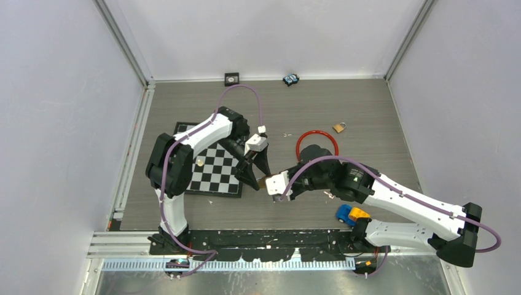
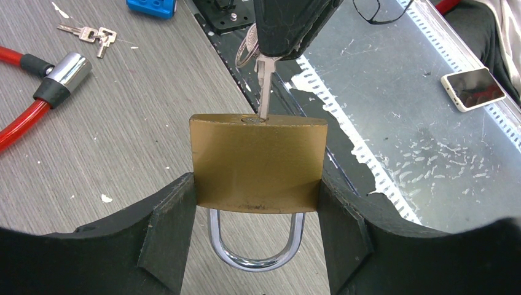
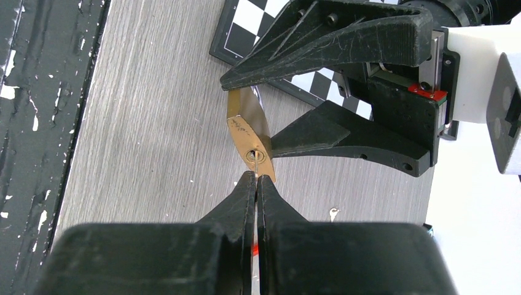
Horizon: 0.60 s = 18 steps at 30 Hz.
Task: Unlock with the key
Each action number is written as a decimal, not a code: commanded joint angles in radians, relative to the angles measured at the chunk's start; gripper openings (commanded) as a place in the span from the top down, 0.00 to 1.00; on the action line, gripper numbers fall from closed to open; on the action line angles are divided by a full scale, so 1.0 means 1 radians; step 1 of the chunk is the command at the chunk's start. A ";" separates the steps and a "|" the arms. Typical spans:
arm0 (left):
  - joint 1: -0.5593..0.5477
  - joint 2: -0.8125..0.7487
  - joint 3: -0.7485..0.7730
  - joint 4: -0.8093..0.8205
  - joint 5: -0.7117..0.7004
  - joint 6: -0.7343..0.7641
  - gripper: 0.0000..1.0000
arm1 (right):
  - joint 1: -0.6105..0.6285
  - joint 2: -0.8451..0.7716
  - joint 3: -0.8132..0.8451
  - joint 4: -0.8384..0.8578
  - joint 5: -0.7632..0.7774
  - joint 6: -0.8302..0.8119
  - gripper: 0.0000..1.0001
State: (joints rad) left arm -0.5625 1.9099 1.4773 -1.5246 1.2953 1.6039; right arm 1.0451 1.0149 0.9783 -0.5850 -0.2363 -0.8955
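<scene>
Closest to my left wrist camera, the left gripper [image 2: 257,187] clamps the brass padlock [image 2: 258,160] by its two narrow sides, with the shackle [image 2: 255,255] pointing back toward the wrist and the keyway facing away. I see my right gripper [image 3: 256,179] pinched tight on the key [image 2: 264,92], whose blade sits partly inside the keyway. From above, both arms meet just off the near right corner of the chessboard [image 1: 212,169], toward the front of the table [image 1: 307,104]. A red cable lock [image 2: 18,120] and a spare key bunch [image 2: 89,34] lie on the wood beyond.
</scene>
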 commanded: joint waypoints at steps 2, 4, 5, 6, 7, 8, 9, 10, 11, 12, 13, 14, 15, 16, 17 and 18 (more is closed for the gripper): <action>-0.002 -0.048 0.021 -0.168 0.092 0.002 1.00 | -0.008 -0.020 0.007 0.019 0.005 -0.010 0.99; -0.002 -0.047 0.020 -0.169 0.092 0.002 1.00 | -0.010 -0.019 0.008 0.018 0.005 -0.008 0.99; -0.002 -0.046 0.020 -0.169 0.092 0.002 1.00 | -0.010 -0.019 0.007 0.020 0.004 -0.008 0.99; -0.002 -0.046 0.021 -0.168 0.092 0.002 1.00 | -0.010 -0.021 0.008 0.018 0.002 -0.008 0.99; -0.002 -0.046 0.021 -0.169 0.092 0.002 1.00 | -0.010 -0.020 0.008 0.017 0.000 -0.007 0.99; -0.002 -0.046 0.021 -0.169 0.093 0.002 1.00 | -0.010 -0.019 0.009 0.017 -0.003 -0.005 0.99; -0.002 -0.044 0.021 -0.169 0.092 0.003 1.00 | -0.010 -0.018 0.010 0.015 -0.006 -0.005 0.99; -0.002 -0.044 0.021 -0.169 0.092 0.002 1.00 | -0.010 -0.017 0.010 0.013 -0.009 -0.006 0.99; -0.002 -0.044 0.021 -0.169 0.093 0.002 1.00 | -0.010 -0.016 0.010 0.010 -0.012 -0.006 0.99; -0.002 -0.044 0.021 -0.169 0.093 0.003 1.00 | -0.010 -0.017 0.008 0.009 -0.015 -0.006 0.99; -0.002 -0.044 0.021 -0.168 0.093 0.003 1.00 | -0.010 -0.018 0.007 0.010 -0.017 -0.006 0.99; -0.002 -0.045 0.022 -0.168 0.093 0.002 1.00 | -0.010 -0.018 0.007 0.008 -0.018 -0.006 0.99; -0.002 -0.045 0.021 -0.168 0.093 0.003 1.00 | -0.010 -0.017 0.007 0.008 -0.018 -0.006 0.99; -0.002 -0.045 0.021 -0.168 0.092 0.002 1.00 | -0.010 -0.016 0.007 0.007 -0.019 -0.006 0.99; -0.002 -0.045 0.021 -0.168 0.092 0.002 1.00 | -0.010 -0.016 0.008 0.006 -0.022 -0.006 0.99; -0.002 -0.044 0.021 -0.169 0.092 0.003 1.00 | -0.010 -0.015 0.008 0.005 -0.023 -0.006 0.99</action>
State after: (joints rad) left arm -0.5625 1.9099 1.4773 -1.5246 1.2953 1.6039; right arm 1.0382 1.0145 0.9783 -0.5858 -0.2386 -0.8955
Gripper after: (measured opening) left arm 0.671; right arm 0.047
